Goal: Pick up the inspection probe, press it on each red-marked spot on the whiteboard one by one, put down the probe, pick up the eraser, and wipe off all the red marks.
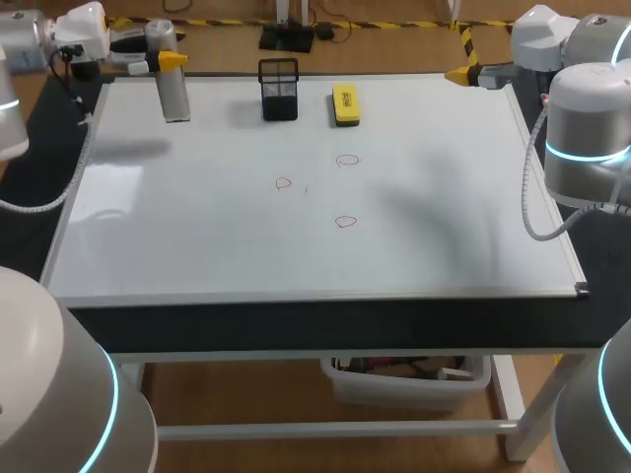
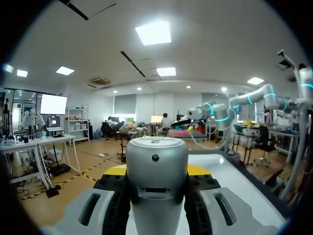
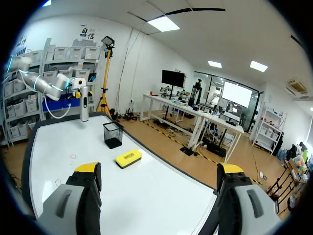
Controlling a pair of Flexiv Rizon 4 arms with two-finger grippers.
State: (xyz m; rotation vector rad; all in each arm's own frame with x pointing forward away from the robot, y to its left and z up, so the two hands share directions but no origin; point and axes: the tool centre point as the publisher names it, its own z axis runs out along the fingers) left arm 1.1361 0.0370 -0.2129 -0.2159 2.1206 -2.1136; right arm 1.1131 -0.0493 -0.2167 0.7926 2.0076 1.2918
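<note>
The silver cylindrical probe [image 1: 174,89] hangs upright over the whiteboard's [image 1: 197,236] far left corner, with my left gripper [image 1: 166,57] shut on it. In the left wrist view the probe [image 2: 156,186] fills the gap between the yellow-tipped fingers [image 2: 115,171]. Three small red circles lie mid-board: one left [image 1: 284,182], one farther back [image 1: 348,160], one nearer [image 1: 344,222]. The yellow eraser [image 1: 345,103] lies flat at the far middle. My right gripper [image 1: 463,72] is open and empty at the far right corner, with its open gripper [image 3: 159,171] looking across the board at the eraser [image 3: 128,158].
A black mesh cup [image 1: 279,91] stands between the probe and the eraser, also in the right wrist view [image 3: 113,134]. The whiteboard covers almost the whole tabletop, with a dark table edge along the front and sides.
</note>
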